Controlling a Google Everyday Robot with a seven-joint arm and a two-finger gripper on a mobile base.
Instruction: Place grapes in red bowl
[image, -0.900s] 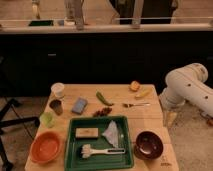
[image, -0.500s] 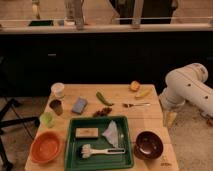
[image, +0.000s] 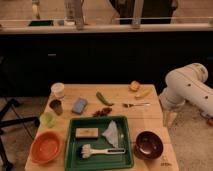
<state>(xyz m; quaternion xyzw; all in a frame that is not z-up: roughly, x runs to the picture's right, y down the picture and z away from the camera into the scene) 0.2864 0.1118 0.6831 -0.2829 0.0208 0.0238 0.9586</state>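
The gripper (image: 168, 118) hangs just off the right edge of the table (image: 120, 91), below the white arm (image: 186, 89) and well apart from every object. I cannot tell whether it is open or closed, and I see nothing carried in it. I judge the step in hand to be the reach to the grapes (image: 103, 112). They lie near the table's middle, just behind the far rim of the green tray (image: 100, 119) and just in front of the green pepper (image: 103, 98), with the blue sponge (image: 79, 105) to their left. I would confirm the gripper is open, bring it in high over the fork (image: 135, 105), centre it above the cluster and descend vertically, clear of the pepper and the tray rim. I would close gently, because the berries probably crush or separate easily. The carry then runs across the tray to the red bowl (image: 46, 147) at the front-left corner, not the dark bowl (image: 149, 145) at the front right. I would release low inside the rim.
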